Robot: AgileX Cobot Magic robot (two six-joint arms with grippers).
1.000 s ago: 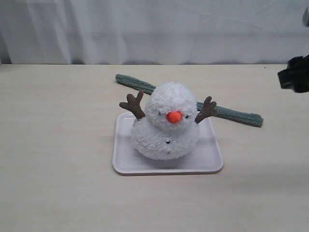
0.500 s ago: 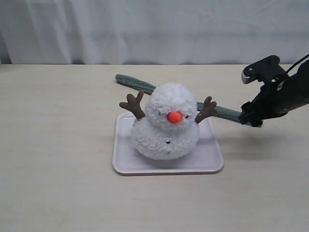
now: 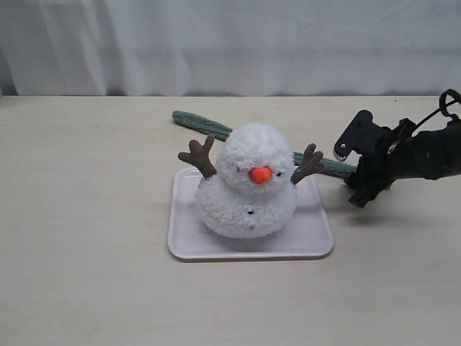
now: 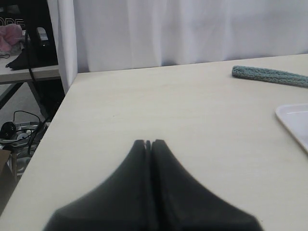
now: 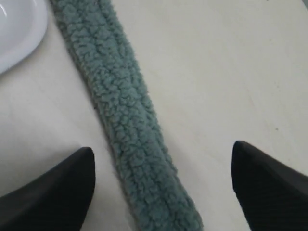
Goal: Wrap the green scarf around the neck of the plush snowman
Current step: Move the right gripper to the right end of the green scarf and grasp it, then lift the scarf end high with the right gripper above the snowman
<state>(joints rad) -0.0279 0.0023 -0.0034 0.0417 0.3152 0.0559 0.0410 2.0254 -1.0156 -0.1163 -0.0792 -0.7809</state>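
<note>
Right pincer [image 3: 351, 174] gapes wide, empty, straddling the end of the green scarf [image 3: 204, 125] at centre right (jaws across its long axis); it runs diagonally up-left behind the plush snowman [image 3: 248, 189].

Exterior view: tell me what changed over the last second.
The right gripper swung in from the right edge and came down over the right-hand end of the long fuzzy grey-green fleece scarf, jaws open astride it, nothing gripped yet. The scarf, the fluffy white plush snowman and its white rectangular tray stayed put.
</note>
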